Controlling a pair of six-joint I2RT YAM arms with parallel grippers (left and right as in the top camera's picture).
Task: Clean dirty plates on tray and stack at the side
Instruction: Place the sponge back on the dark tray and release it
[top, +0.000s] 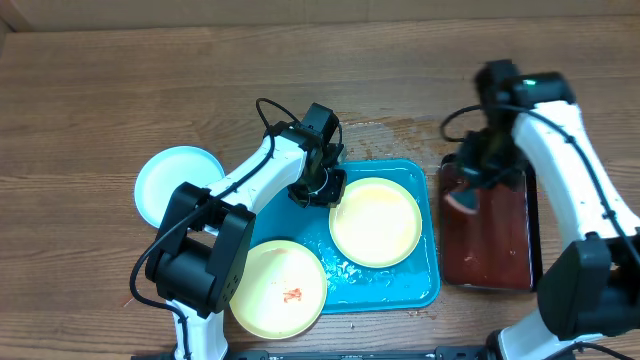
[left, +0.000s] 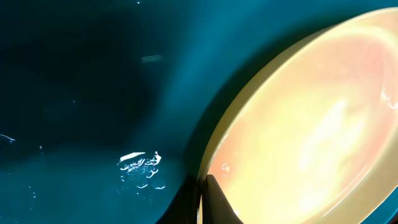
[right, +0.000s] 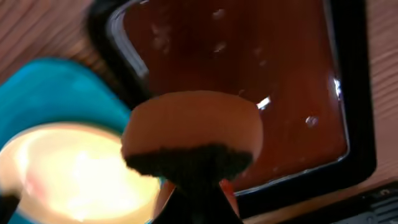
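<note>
A pale yellow plate (top: 375, 222) lies on the turquoise tray (top: 425, 290). My left gripper (top: 325, 188) is shut on its left rim. In the left wrist view the two dark fingers (left: 217, 202) pinch the edge of the plate (left: 311, 124) above the wet tray (left: 81, 93). A second yellow plate (top: 280, 288) with a red smear sits over the tray's front left corner. A pale blue plate (top: 178, 185) rests on the table at the left. My right gripper (top: 468, 192) is shut on a sponge (right: 193, 134) over the dark red tray (right: 249, 62).
The dark red, black-rimmed tray (top: 490, 245) stands right of the turquoise one and holds reddish liquid. Water drops glisten on the turquoise tray floor (left: 140, 165) and on the wood behind it. Bare wooden table spreads across the back.
</note>
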